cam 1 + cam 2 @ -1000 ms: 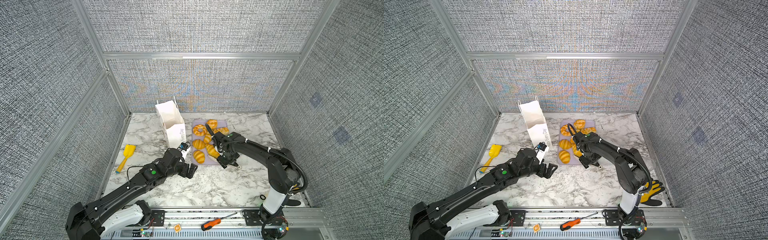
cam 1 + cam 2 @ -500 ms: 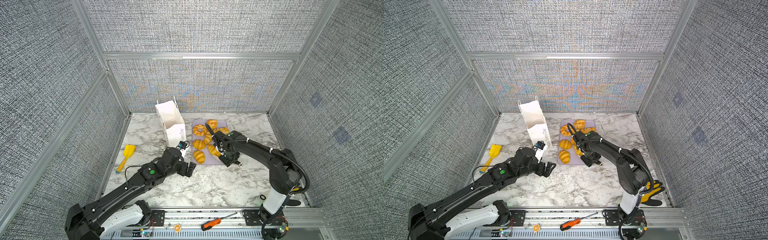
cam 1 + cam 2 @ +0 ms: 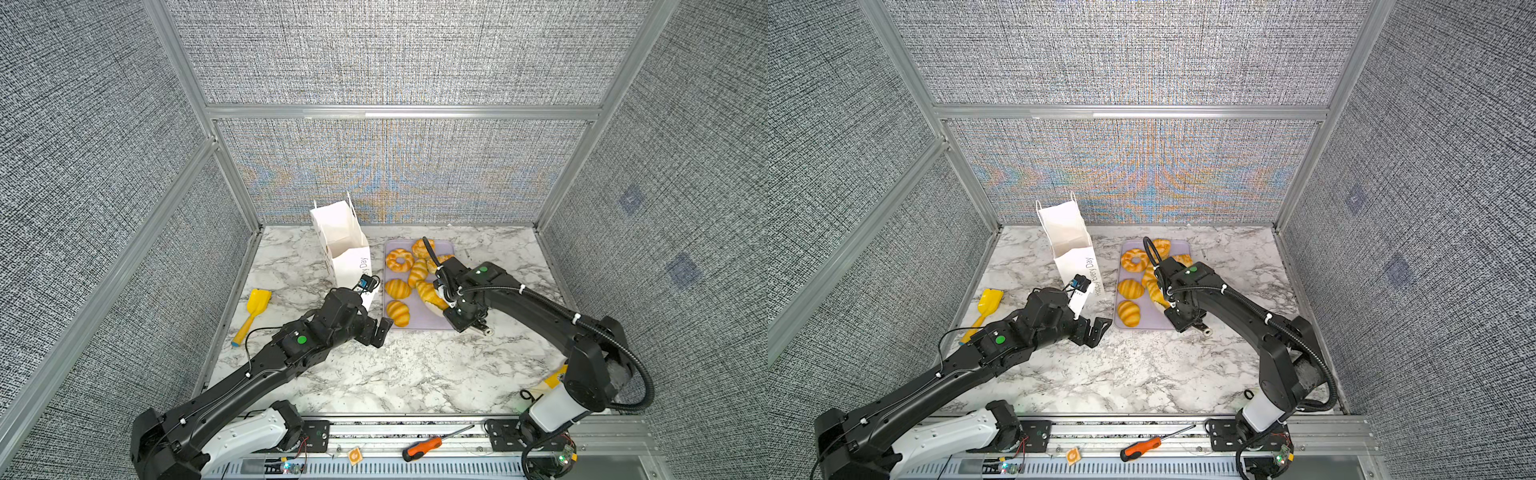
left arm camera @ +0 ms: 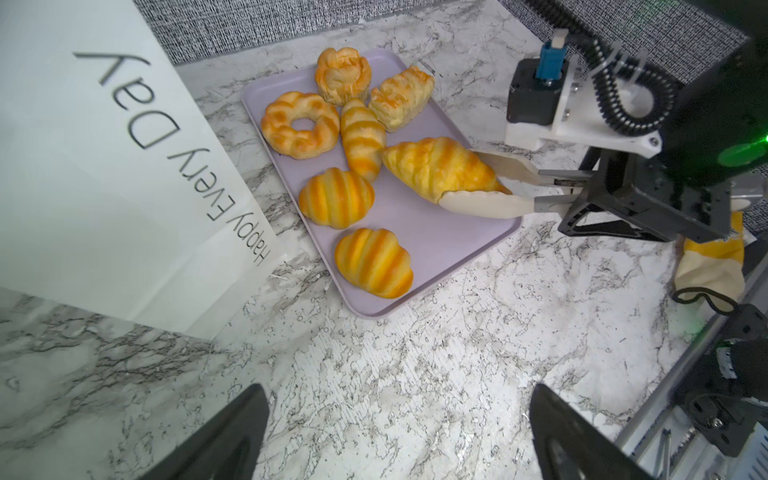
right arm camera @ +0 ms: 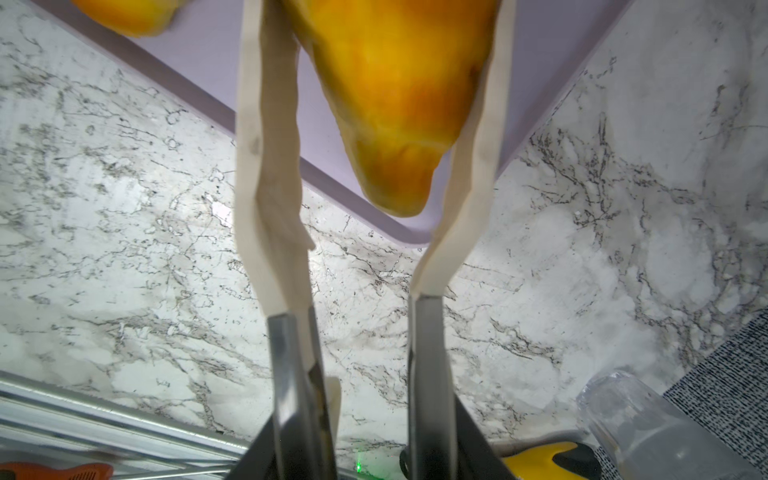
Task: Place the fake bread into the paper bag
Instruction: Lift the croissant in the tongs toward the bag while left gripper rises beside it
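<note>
- Right end effector clamped on a long croissant, lilac tray beneath it; six other pastries lie beyond its fingertips.
- Left end effector: jaws wide apart above the counter, paper bag just beside it.

The right tool squeezes in. A second ago its two pale fingers stand wide apart. Now they press on both sides of the long croissant, at its end near 4 o'clock on the tray. In both top views this tool also slides a little toward 3 o'clock, and the croissant goes with it a tiny bit. The left tool moves a tiny bit toward 11 o'clock.
</note>
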Available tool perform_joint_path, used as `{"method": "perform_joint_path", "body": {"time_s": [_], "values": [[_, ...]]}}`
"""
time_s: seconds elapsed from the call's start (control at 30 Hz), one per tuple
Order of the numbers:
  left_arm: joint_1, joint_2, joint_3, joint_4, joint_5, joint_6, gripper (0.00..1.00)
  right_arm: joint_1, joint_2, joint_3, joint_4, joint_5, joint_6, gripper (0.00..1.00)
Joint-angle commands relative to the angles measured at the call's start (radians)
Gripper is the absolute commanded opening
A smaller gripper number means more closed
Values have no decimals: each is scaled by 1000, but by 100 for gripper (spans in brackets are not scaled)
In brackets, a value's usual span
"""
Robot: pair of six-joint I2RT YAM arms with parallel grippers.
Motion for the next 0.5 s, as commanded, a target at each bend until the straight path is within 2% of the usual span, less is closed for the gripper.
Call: {"method": "perform_joint_path", "body": {"time_s": [0.0, 0.3, 0.47], "values": [[6, 6, 34, -26, -29, 55, 99, -2, -31, 8, 25, -45, 29, 42], [34, 5, 142, -125, -61, 151, 99, 13, -77, 94, 46, -99, 80, 40], [78, -2, 192, -155, -36, 189, 99, 54, -72, 165, 61, -119, 103, 40]]}}
